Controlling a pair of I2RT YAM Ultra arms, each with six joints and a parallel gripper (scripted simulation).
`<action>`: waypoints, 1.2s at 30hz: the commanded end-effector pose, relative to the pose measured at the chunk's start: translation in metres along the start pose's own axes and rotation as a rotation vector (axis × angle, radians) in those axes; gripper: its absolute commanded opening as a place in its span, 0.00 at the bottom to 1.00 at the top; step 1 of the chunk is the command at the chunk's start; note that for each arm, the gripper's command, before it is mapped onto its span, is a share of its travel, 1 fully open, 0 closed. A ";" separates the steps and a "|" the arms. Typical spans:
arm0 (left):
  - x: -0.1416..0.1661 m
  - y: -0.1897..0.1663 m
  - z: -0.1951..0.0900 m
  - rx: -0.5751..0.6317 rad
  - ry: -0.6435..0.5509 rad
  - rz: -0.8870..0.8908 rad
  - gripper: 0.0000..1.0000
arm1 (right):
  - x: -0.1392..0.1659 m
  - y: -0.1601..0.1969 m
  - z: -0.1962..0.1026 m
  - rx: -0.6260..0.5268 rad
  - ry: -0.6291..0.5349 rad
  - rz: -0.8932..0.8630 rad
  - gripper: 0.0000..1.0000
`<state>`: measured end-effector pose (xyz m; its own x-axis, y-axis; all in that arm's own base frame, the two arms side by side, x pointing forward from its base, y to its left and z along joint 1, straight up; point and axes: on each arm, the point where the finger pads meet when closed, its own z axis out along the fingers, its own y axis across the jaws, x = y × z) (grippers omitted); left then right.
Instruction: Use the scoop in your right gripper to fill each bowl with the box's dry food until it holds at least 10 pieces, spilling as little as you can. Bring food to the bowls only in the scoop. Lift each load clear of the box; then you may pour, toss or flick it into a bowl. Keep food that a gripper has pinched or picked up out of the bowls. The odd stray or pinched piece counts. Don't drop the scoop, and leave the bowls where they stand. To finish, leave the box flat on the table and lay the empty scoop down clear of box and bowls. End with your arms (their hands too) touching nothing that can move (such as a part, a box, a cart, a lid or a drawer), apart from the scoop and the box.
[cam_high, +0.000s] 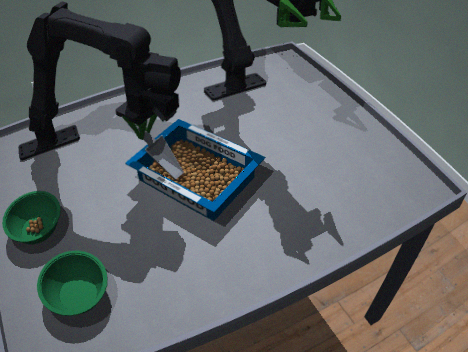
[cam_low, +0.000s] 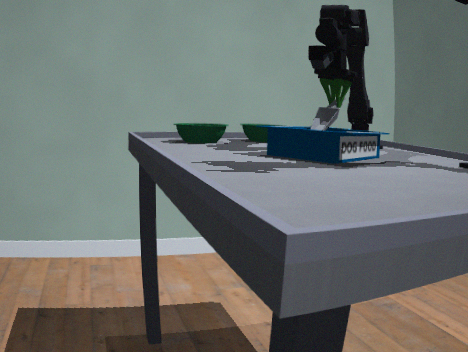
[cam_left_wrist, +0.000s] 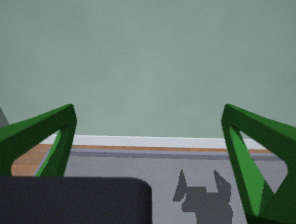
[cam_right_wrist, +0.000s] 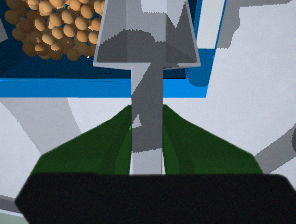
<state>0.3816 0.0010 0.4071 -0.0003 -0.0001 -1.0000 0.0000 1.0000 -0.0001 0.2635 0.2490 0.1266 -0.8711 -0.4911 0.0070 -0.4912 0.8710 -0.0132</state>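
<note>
The blue dog food box (cam_high: 197, 166) sits flat mid-table, full of brown kibble (cam_high: 205, 167). My right gripper (cam_high: 143, 123) is shut on the handle of the grey scoop (cam_high: 165, 157), whose mouth dips over the box's near-left end onto the kibble; it also shows in the right wrist view (cam_right_wrist: 146, 37) and in the exterior view (cam_low: 325, 117). One green bowl (cam_high: 31, 216) at the left holds a small heap of kibble (cam_high: 34, 226). The other green bowl (cam_high: 72, 282) in front of it is empty. My left gripper (cam_high: 310, 10) is open and empty, high above the table's far edge.
The two arm bases (cam_high: 49, 141) (cam_high: 235, 86) are bolted at the table's back. The table has a raised rim (cam_high: 390, 125) along its right edge. The bowls (cam_low: 201, 132) stand close together at the left end.
</note>
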 end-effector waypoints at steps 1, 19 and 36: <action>-0.021 0.000 -0.005 0.000 -0.055 0.000 1.00 | -0.003 0.005 -0.025 -0.016 -0.062 -0.004 0.00; -0.021 0.000 -0.005 0.000 -0.055 0.000 1.00 | 0.000 0.002 -0.013 -0.011 -0.089 0.005 0.00; -0.021 0.000 -0.005 0.000 -0.055 0.000 1.00 | 0.004 -0.003 0.027 0.008 -0.017 0.000 0.00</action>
<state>0.3816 0.0010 0.4071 -0.0003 -0.0001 -1.0000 0.0000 1.0000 -0.0001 0.2534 0.2433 0.1090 -0.8710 -0.4911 0.0095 -0.4912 0.8709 -0.0153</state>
